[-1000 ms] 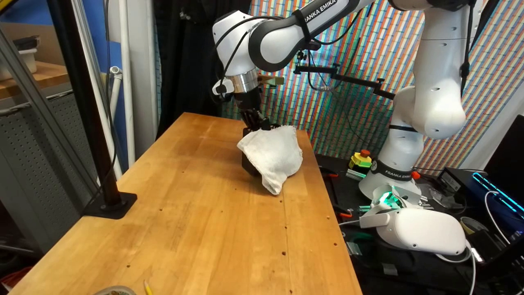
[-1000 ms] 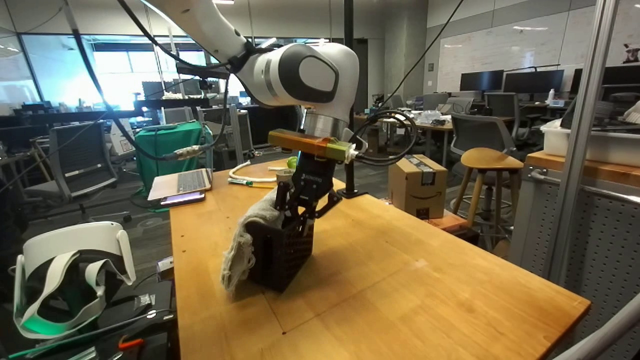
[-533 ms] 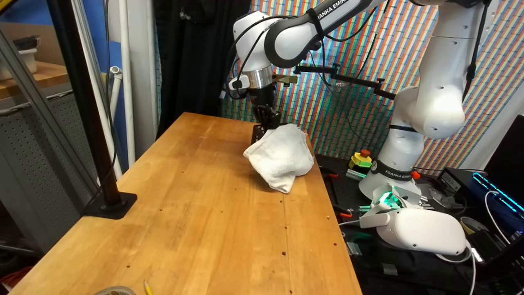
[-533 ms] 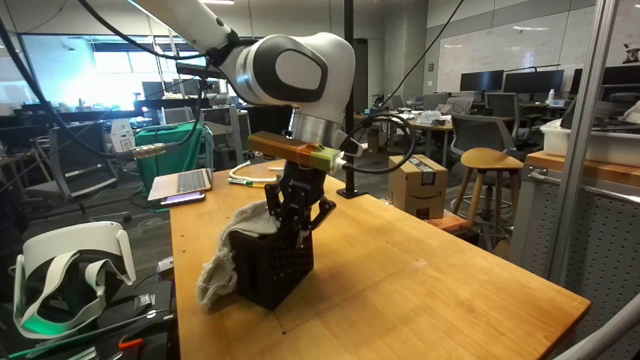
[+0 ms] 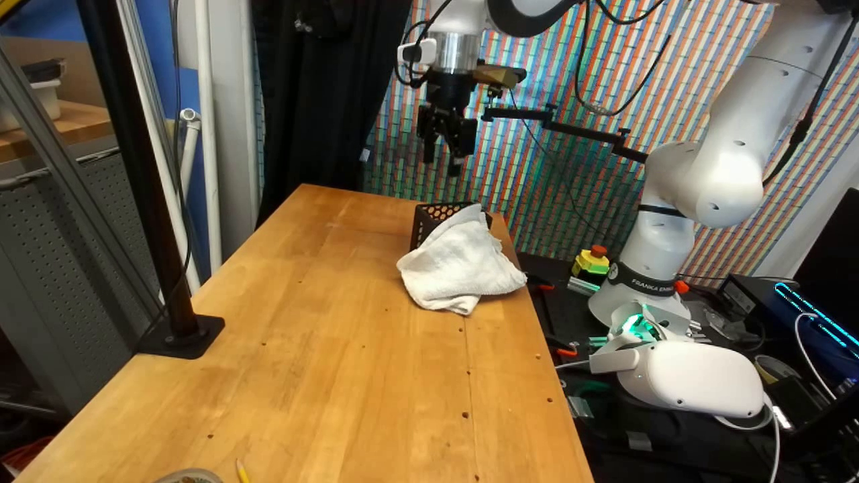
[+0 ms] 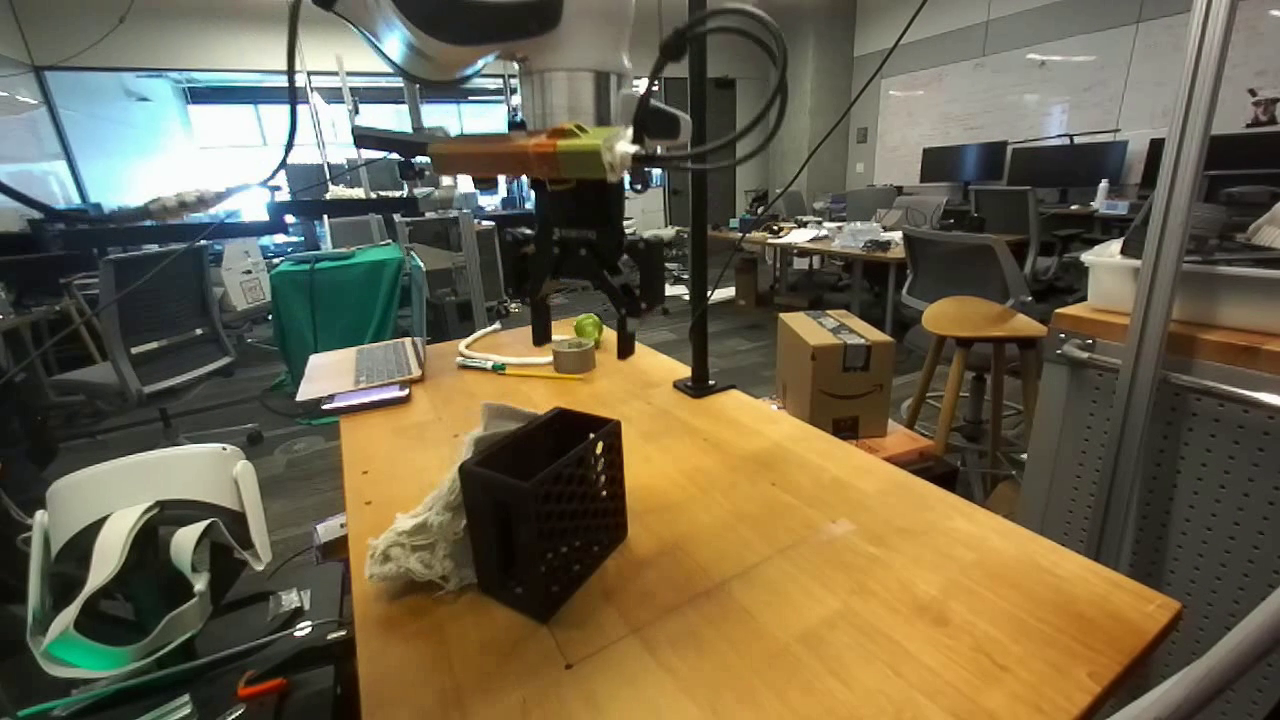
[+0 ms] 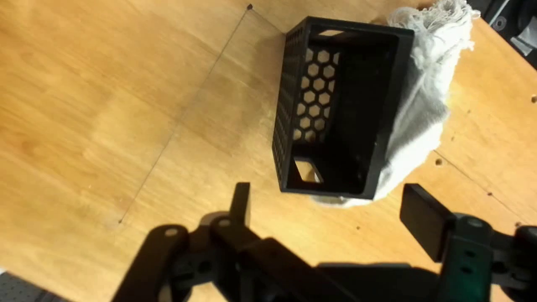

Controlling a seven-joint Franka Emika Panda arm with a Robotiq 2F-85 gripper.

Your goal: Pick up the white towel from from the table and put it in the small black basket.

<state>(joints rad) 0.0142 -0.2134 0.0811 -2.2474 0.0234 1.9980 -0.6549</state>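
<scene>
My gripper (image 5: 441, 164) hangs well above the table (image 5: 322, 362), its jaws wide apart. Nothing is between the fingers in the wrist view (image 7: 326, 191). Below it stands the small black basket (image 6: 550, 530), upright, its open top facing up and hexagonal holes in its wall. The wrinkled white towel (image 5: 460, 265) is outside the basket, slumped against one side, with a corner reaching up to the rim. Its frayed edge spreads on the tabletop in an exterior view (image 6: 430, 540). From above, no cloth shows within the basket (image 7: 286, 105), though its inside is dark.
A black pole base (image 5: 181, 335) is fixed at the table's long edge. At the far end in an exterior view are a laptop (image 6: 375, 365), a tape roll (image 6: 573, 357), a green round object (image 6: 588, 328) and a pencil (image 6: 540, 375). The towel lies close to the table edge.
My gripper has risen out of the basket and opened. The towel has slid lower along the basket's outer side. The basket has shifted a little toward the robot base's side of the table.
</scene>
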